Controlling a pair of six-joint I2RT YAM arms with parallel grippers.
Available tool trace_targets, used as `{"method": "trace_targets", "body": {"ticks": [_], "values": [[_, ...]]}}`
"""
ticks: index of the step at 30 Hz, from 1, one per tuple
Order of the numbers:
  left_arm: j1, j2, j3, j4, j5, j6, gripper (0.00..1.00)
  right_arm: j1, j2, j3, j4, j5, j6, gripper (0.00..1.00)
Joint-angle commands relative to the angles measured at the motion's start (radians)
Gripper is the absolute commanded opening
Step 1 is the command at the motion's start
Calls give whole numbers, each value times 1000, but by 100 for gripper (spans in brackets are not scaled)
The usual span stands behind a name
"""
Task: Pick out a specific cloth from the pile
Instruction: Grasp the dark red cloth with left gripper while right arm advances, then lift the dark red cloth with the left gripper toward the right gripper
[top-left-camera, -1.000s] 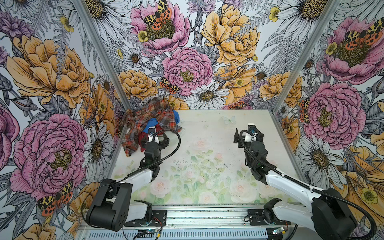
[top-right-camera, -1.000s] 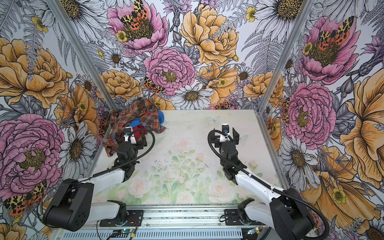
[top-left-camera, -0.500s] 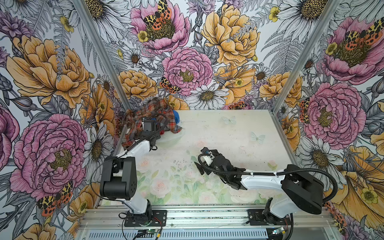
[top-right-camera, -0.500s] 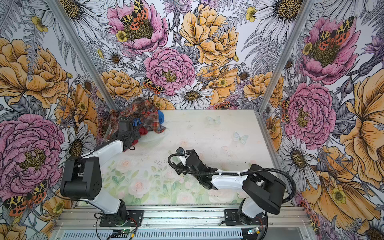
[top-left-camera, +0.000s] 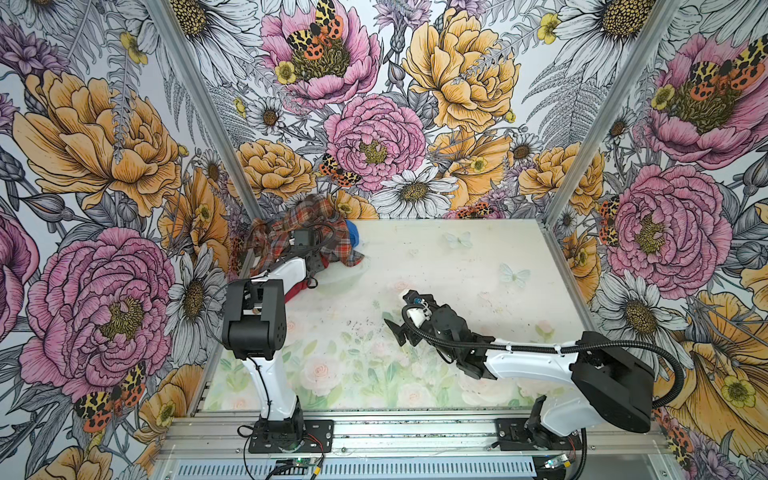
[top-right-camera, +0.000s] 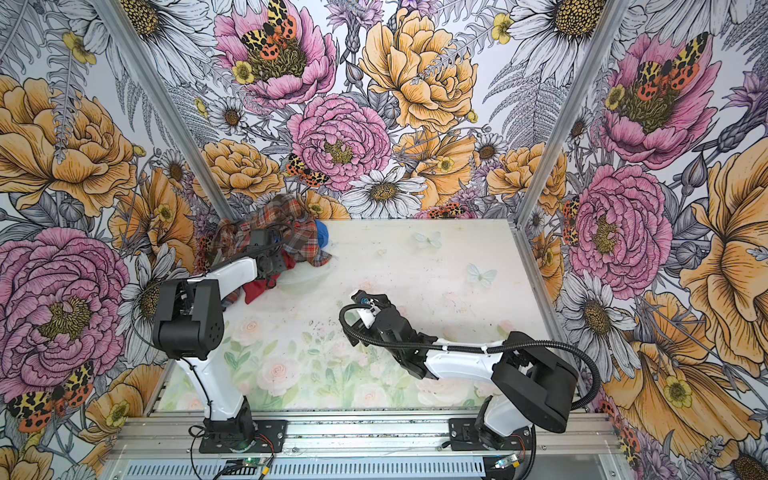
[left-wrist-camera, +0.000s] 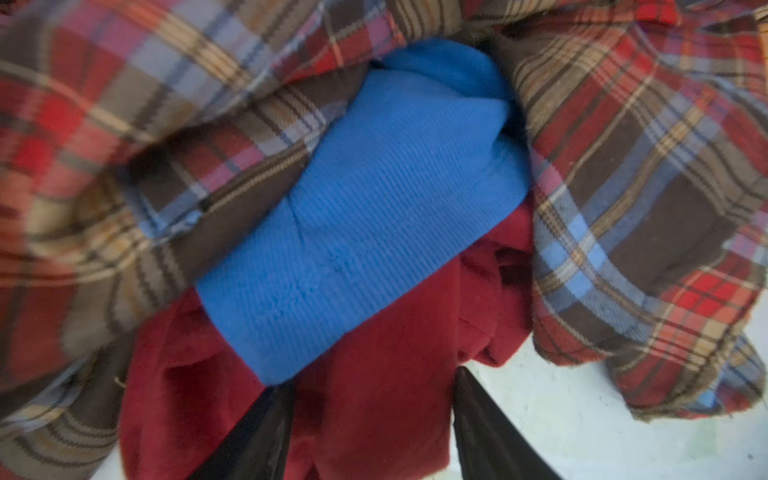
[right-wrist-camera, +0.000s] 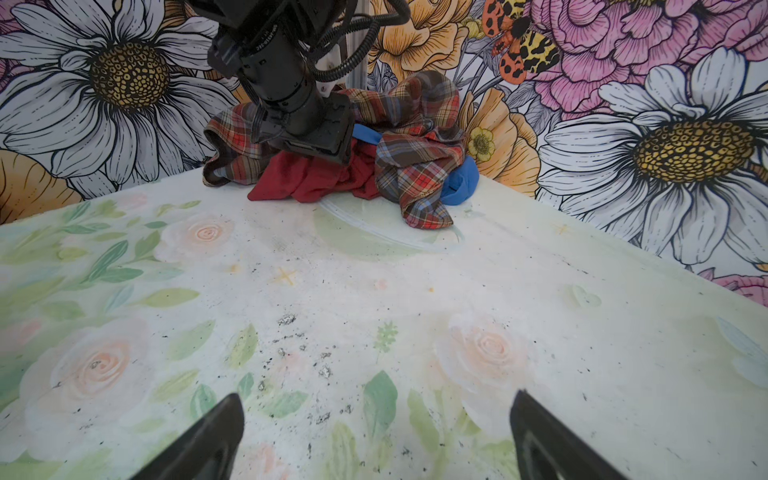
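Far-left corner of the tabletop (top-left-camera: 457, 270), and the pile (top-left-camera: 320, 212) is slumping in a crumpled heap by the wall. The cloth (left-wrist-camera: 374, 415), plain dark red and soft with a fuzzy nap, is lying at the bottom, spilling out along the front edge. A ribbed bright blue cloth (left-wrist-camera: 374, 199) is draping right over it, and the woven plaid shirt (left-wrist-camera: 631, 166) is crowding in from both sides. The left claw (left-wrist-camera: 370, 382) is partly closed, closing around a red fold. The right claw (right-wrist-camera: 377, 395) is hovering wide open and empty over bare tabletop, well apart.
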Motion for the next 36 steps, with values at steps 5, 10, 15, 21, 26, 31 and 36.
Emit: {"method": "trace_targets", "body": {"ticks": [5,10,15,21,26,31,36], "values": [[13,30,50,-69,40,-16,37,-19,-25,2,25,-4,-4,99],[13,-64,27,-68,15,-20,7,-36,-32,-5,26,-3,0,100],[22,-243,50,-96,-17,-16,0,-57,-35,-7,26,-10,19,100],[28,-378,232,-173,12,19,0,-102,-79,-31,26,-10,66,99],[-19,-431,422,-173,204,42,0,-192,-134,-64,5,38,152,100],[-255,-429,650,-160,262,168,0,-310,-194,-96,-58,99,259,100],[-507,-340,825,-88,294,220,0,-385,-307,-144,-109,157,300,100]]}}
